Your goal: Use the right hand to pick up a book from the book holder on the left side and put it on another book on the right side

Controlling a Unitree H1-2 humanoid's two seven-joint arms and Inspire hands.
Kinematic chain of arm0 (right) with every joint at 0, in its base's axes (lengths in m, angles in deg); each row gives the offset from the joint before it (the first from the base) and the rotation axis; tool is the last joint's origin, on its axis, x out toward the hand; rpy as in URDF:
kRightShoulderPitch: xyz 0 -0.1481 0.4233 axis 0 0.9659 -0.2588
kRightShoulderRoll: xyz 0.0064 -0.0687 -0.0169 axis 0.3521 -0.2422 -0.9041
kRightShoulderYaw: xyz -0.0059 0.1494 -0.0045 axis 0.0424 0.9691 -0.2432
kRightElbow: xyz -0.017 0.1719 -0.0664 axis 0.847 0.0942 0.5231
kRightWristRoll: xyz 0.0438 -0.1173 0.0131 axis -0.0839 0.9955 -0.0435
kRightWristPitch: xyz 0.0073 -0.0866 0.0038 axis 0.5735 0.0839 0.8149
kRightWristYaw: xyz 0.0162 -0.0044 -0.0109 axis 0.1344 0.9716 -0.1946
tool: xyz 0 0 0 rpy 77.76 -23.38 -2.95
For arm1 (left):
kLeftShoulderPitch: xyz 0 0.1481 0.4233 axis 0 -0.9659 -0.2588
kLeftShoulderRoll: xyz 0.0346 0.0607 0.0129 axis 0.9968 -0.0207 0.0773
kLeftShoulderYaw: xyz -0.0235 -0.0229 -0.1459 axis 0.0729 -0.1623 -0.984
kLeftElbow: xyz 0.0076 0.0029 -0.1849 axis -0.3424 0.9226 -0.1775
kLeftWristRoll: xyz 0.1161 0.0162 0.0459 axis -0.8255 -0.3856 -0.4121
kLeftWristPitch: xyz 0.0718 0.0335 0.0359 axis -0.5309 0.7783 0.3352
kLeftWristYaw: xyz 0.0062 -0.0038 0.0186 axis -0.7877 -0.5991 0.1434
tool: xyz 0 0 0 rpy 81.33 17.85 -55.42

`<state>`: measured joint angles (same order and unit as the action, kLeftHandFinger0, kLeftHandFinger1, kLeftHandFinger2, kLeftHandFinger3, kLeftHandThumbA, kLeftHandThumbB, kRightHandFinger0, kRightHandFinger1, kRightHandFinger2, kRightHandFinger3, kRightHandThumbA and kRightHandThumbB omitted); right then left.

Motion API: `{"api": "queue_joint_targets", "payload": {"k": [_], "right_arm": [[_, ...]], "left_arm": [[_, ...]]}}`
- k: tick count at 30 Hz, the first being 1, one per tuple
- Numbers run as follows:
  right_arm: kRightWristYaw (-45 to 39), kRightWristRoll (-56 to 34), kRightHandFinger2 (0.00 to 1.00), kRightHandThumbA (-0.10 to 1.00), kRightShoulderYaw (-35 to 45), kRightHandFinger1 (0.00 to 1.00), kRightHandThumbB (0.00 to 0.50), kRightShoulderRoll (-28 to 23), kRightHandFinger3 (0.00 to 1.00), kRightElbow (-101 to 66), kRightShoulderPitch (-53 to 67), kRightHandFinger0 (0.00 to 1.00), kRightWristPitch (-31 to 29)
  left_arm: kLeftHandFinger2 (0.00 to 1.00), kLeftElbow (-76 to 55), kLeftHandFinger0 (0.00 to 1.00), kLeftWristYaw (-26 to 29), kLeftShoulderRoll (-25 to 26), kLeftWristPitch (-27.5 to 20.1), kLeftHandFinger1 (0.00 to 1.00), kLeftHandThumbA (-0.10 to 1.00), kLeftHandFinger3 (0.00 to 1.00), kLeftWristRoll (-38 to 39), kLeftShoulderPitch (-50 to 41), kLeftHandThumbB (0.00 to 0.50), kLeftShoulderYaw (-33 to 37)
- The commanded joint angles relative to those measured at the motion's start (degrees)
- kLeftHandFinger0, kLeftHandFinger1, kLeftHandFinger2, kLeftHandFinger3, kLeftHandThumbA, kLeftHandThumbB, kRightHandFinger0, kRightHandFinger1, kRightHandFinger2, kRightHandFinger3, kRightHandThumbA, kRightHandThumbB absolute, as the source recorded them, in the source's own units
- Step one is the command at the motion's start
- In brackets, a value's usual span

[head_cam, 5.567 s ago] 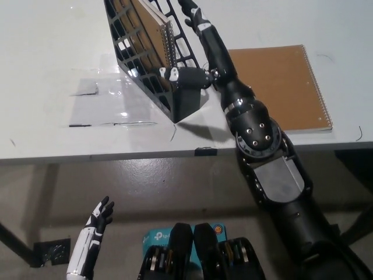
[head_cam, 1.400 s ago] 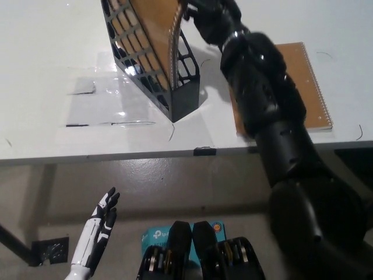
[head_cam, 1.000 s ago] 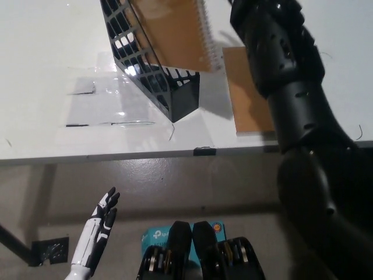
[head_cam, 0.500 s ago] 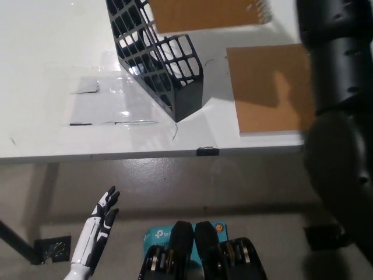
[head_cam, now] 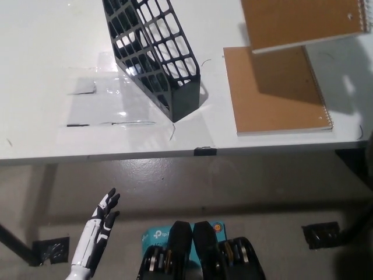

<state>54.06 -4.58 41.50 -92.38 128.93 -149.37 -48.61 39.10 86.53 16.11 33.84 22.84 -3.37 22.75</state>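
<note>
We hold a brown spiral-bound notebook (head_cam: 303, 23) in the air above the second brown spiral-bound notebook (head_cam: 277, 90) lying on the white table (head_cam: 46, 70), clear of the black lattice book holder (head_cam: 154, 52). Our right hand is out of view. We should lower the book flat, edges squared with the one beneath. Our white left hand (head_cam: 99, 224) is held open in front of the table's near edge.
</note>
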Motion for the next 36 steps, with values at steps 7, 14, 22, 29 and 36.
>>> {"api": "queue_joint_targets", "payload": {"k": [7,14,22,29,36], "right_arm": [[-4.74,-0.66,0.65,-0.1,-1.43,0.07,0.102,-2.5,1.0,9.95,-3.11,0.0,-3.66],[-5.0,0.85,0.7,-0.1,-3.8,0.03,0.105,-1.88,0.98,18.08,-2.54,0.0,-8.24],[-3.85,1.76,0.68,-0.1,-4.09,0.09,0.063,-2.11,1.0,24.21,-3.92,0.0,-12.07],[-3.21,2.16,0.72,-0.1,-4.0,0.17,0.075,-3.72,1.0,26.66,-3.93,0.0,-12.29],[-0.04,-0.31,0.74,-0.1,-0.45,0.24,0.099,-4.63,1.0,27.65,-3.82,0.0,-12.44]], "left_arm": [[1.0,-0.9,0.94,0.82,0.18,-2.26,1.0,1.0,1.0,0.63,-0.1,0.19,-0.01],[1.0,-2.18,0.93,1.07,-0.15,-0.51,1.0,1.0,1.0,-0.26,-0.48,0.198,0.09],[1.0,-1.5,0.93,1.53,-0.07,-1.64,1.0,1.0,1.0,-0.46,0.87,0.213,-0.18],[1.0,-2.31,0.95,1.17,-0.17,-0.87,1.0,1.0,1.0,-0.29,0.82,0.203,-0.2],[1.0,-1.74,0.93,1.31,0.0,-1.26,1.0,1.0,1.0,-0.66,1.44,0.204,-0.21]]}}
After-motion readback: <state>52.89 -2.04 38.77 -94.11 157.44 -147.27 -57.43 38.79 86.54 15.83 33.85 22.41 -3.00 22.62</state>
